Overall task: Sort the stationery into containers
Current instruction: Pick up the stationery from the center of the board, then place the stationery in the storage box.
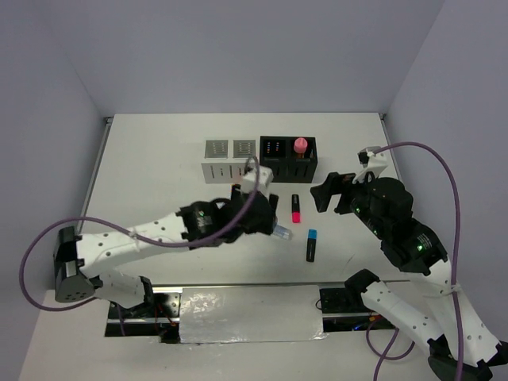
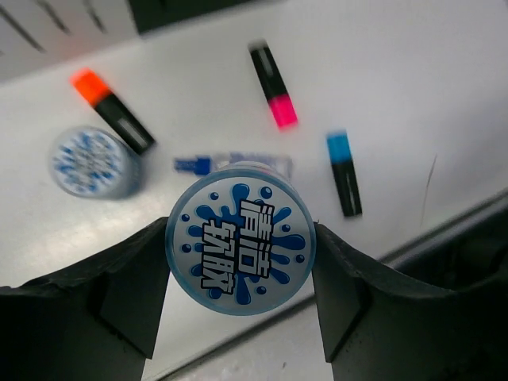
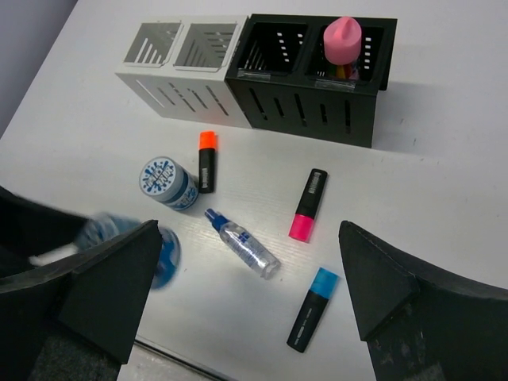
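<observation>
The jar (image 2: 240, 236) was clamped by its rim in the left gripper (image 2: 238, 290), above the middle of the desk, with its printed face turned to the wrist camera. From above, the arm hid it. In the right wrist view it was only a blue blur, partly behind a finger.

The jar partly covered the tube (image 2: 198, 164), which lay flat behind it. A second jar (image 2: 94, 163) stood just beside the orange highlighter (image 2: 111, 109). The pink highlighter (image 2: 272, 86) and blue highlighter (image 2: 343, 173) lay apart to the right.

Farther back, the white organiser (image 3: 178, 71) and black organiser (image 3: 317, 95) stood touching. The pink cylinder (image 3: 344, 40) stood upright in the black one's right compartment.

The right gripper (image 3: 254, 286) hovered wide open, holding nothing.
</observation>
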Controlling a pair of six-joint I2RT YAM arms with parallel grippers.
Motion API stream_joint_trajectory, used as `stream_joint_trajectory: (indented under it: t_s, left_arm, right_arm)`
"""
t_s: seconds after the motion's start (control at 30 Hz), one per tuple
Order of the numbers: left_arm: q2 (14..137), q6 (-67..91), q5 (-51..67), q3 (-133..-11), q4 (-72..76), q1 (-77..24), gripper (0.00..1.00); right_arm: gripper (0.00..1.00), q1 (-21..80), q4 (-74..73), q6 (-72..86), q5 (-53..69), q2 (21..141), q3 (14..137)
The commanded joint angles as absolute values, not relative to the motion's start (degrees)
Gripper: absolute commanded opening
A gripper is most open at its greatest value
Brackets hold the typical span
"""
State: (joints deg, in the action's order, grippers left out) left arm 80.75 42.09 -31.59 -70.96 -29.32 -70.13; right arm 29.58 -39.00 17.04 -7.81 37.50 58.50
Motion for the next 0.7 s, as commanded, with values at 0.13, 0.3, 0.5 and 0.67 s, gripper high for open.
stream_joint_trajectory:
  t_s: [0.13, 0.3, 0.5, 0.67]
  left_arm:
    - [76.55, 37.90, -24.83, -83.74, -34.72, -41.55, 0.00]
    - [82.94, 33.49, -18.64, -92.71, -32.70, -28.42, 0.00]
    - [92.44, 31.73, -10.21, -101.59, -32.87, -18.56, 0.00]
    - [96.76, 30.94, -5.28, -103.89, -32.52, -17.14, 0.00]
  right_arm:
    - [1.00, 29.53, -34.37, 17.14, -7.56, 39.37, 59.15]
    - [1.00, 29.53, -33.66, 16.79, -6.59, 41.48, 58.62]
    - [1.00, 29.44, -34.10, 15.91, -4.92, 41.66, 58.62]
    - [1.00, 29.53, -34.72, 14.77, -5.18, 40.43, 58.54]
